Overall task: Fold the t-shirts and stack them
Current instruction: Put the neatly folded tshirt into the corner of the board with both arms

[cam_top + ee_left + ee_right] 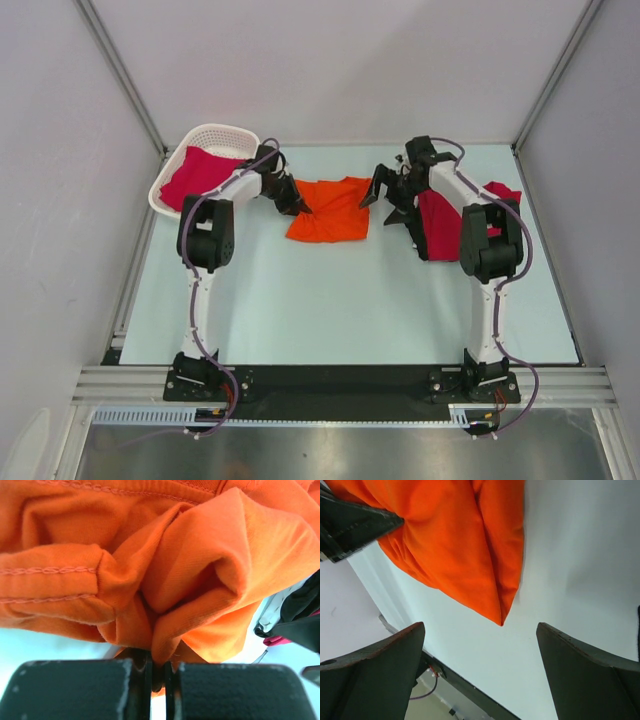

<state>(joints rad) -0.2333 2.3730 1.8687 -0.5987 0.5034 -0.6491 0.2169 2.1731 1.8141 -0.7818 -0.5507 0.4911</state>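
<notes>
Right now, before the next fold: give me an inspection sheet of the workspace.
Surface: pale flat table.
Job's things: orange t-shirt bunched mid-table; red t-shirt in the basket; red cloth at the right, partly behind the right arm.
Clutter: white basket, far left corner.
Grippers: left gripper shut on the orange t-shirt's edge; right gripper open, holding nothing.
Cables: purple cables looped along both arms.
Surroundings: white panels, metal frame.

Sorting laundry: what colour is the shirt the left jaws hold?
Bright orange t-shirt, best in left wrist view.
</notes>
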